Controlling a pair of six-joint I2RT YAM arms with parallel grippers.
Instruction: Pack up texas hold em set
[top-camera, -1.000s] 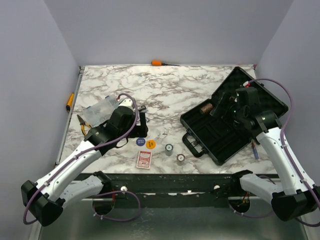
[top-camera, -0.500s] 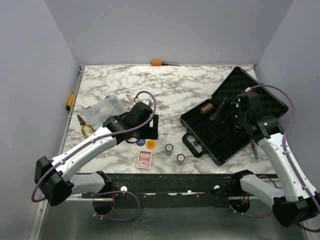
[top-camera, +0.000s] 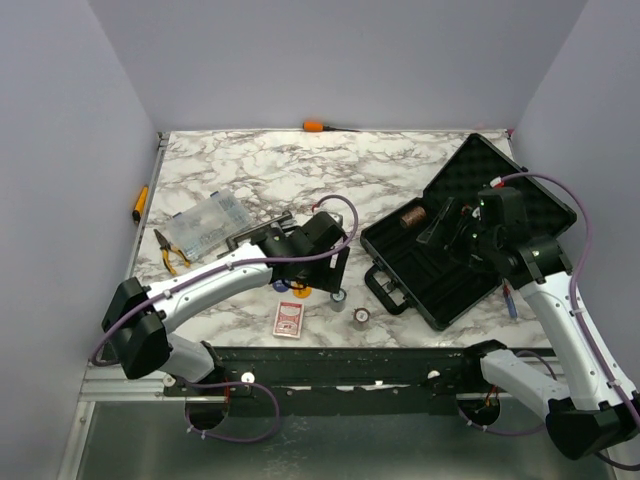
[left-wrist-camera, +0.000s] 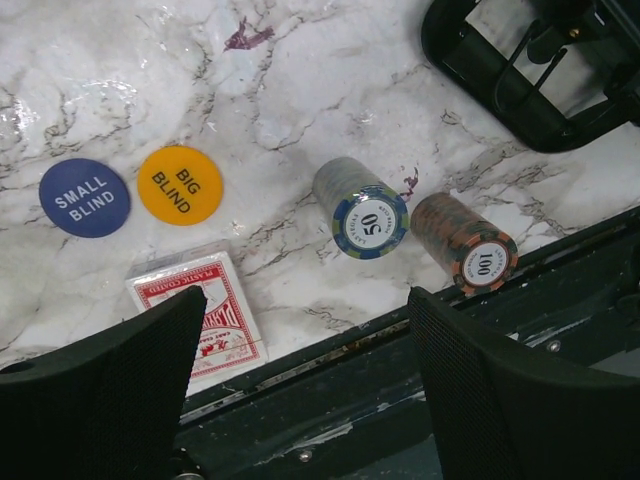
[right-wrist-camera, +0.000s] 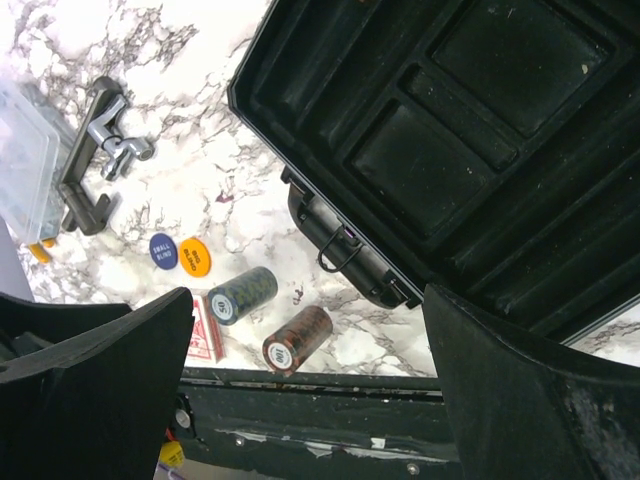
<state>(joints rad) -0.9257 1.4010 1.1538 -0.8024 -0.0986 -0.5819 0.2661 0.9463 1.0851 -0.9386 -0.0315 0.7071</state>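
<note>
Nearest me, at 6 o'clock on the marble table (top-camera: 400, 170), the red-backed card deck (left-wrist-camera: 200, 322) lies flat by the near edge. At its 3 o'clock is the blue-rimmed chip stack marked 50 (left-wrist-camera: 360, 208). The orange-brown chip stack marked 100 (left-wrist-camera: 465, 243) is just beside that; I can't tell if they touch. At the deck's 12 o'clock are the blue round disc reading SMALL BLIND (left-wrist-camera: 85, 197) and the orange round disc reading BIG BLIND (left-wrist-camera: 180, 185), side by side.

My left gripper (left-wrist-camera: 305, 300) hangs at the 50 stack's 12 o'clock in the top view, jaws spread, nothing between them.

At 3 o'clock the black rectangular hard case (top-camera: 470, 250) lies open, handle toward the chips, foam lid laid back at 1 o'clock. One brown chip stack (top-camera: 410, 217) sits in a tray slot. My right gripper (right-wrist-camera: 310, 298) hovers over the tray, jaws spread wide, holding nothing.

At 9 o'clock: grey metal clamp (top-camera: 255, 232), clear plastic box (top-camera: 205, 222), orange-handled pliers (top-camera: 165, 250). At 12 o'clock, on the far edge, lies an orange-handled screwdriver (top-camera: 315, 126).
</note>
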